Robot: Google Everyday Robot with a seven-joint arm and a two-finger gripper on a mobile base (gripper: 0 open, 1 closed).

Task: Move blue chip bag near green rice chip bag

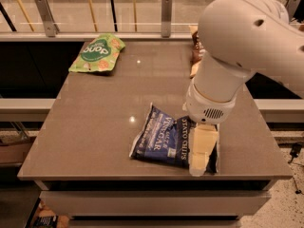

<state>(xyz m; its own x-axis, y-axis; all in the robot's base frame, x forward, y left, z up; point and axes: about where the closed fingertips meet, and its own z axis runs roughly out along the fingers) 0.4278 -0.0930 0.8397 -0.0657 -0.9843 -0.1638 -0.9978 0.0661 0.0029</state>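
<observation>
The blue chip bag [161,139] lies flat near the front edge of the grey table [104,113], right of the middle, with white "Vinegar" lettering showing. The green rice chip bag [97,52] lies flat at the table's far left corner, well away from the blue one. My gripper [201,155] hangs from the big white arm [237,46] and is down over the blue bag's right end, covering that end. It is open and does not hold the bag.
A brown-and-cream bag [194,51] at the far right of the table is mostly hidden behind my arm. A railing with posts [166,14] runs behind the table. The floor drops away past the table's front and right edges.
</observation>
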